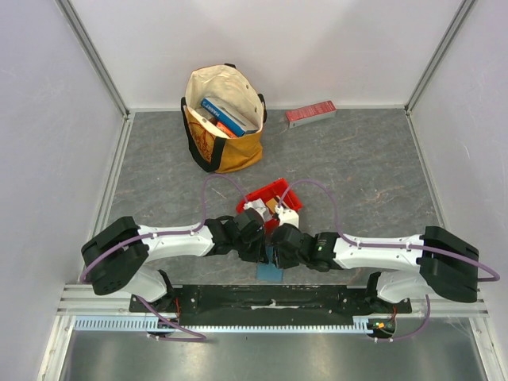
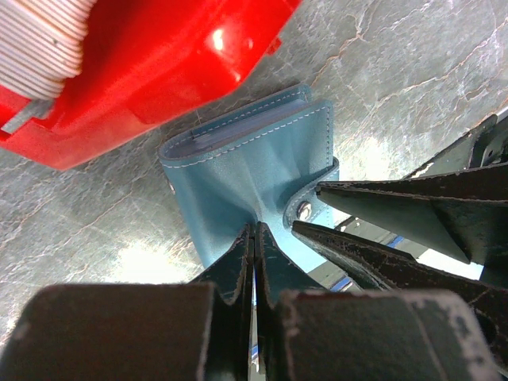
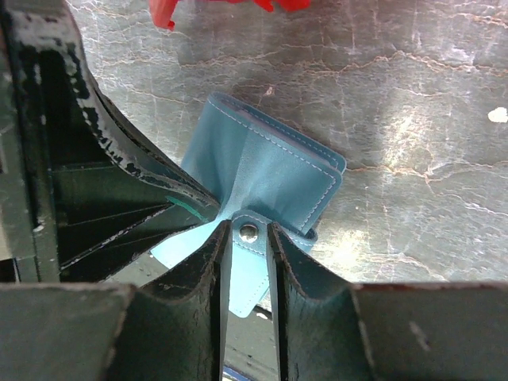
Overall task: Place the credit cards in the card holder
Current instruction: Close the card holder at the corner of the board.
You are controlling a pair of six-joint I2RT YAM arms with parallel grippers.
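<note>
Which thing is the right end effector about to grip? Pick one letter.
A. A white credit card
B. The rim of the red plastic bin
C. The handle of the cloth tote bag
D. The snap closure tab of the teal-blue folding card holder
D: in the right wrist view, the right end effector has its fingers part open on either side of the snap closure tab of the teal-blue folding card holder.

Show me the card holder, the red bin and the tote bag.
card holder (image 2: pixel 246 163), left wrist view, teal cover.
red bin (image 2: pixel 159 71), left wrist view, outer wall.
tote bag (image 1: pixel 238 155), top view, yellow side.
</note>
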